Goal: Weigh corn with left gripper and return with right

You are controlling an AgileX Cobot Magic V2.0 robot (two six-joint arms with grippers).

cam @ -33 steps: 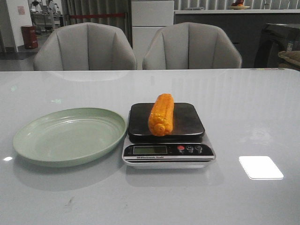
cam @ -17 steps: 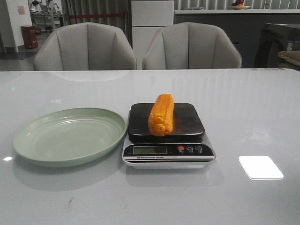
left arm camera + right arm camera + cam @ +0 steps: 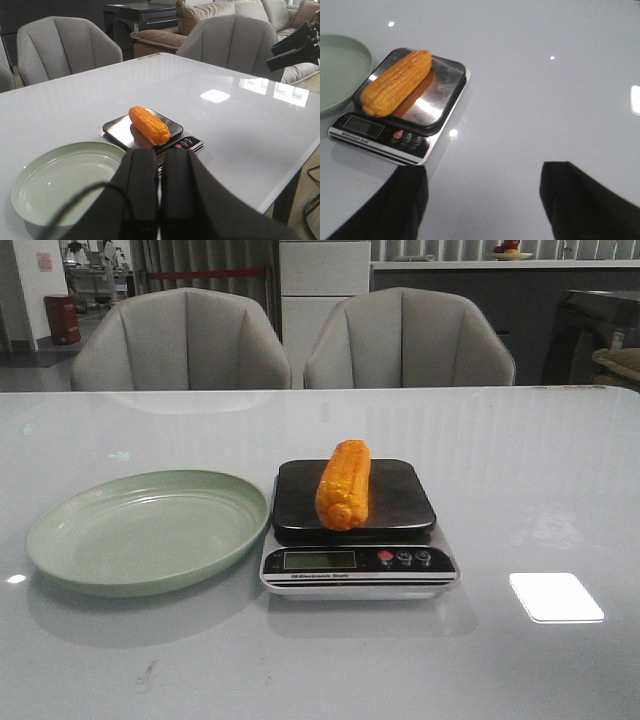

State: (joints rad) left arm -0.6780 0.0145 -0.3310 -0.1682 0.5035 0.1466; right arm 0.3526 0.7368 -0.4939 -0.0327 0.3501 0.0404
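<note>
The orange-yellow corn (image 3: 344,483) lies lengthwise on the dark platform of a kitchen scale (image 3: 356,565) at the middle of the table. It also shows in the left wrist view (image 3: 148,125) and the right wrist view (image 3: 396,82). The pale green plate (image 3: 80,560) sits empty just left of the scale. My left gripper (image 3: 160,155) is shut and empty, held back from the table, above its near side. My right gripper (image 3: 482,172) is open wide and empty, above bare table to the right of the scale. Neither gripper shows in the front view.
Two grey chairs (image 3: 185,340) stand behind the table's far edge. The right arm's black end (image 3: 295,45) hangs high at the right in the left wrist view. A bright light reflection (image 3: 556,597) lies on the table right of the scale.
</note>
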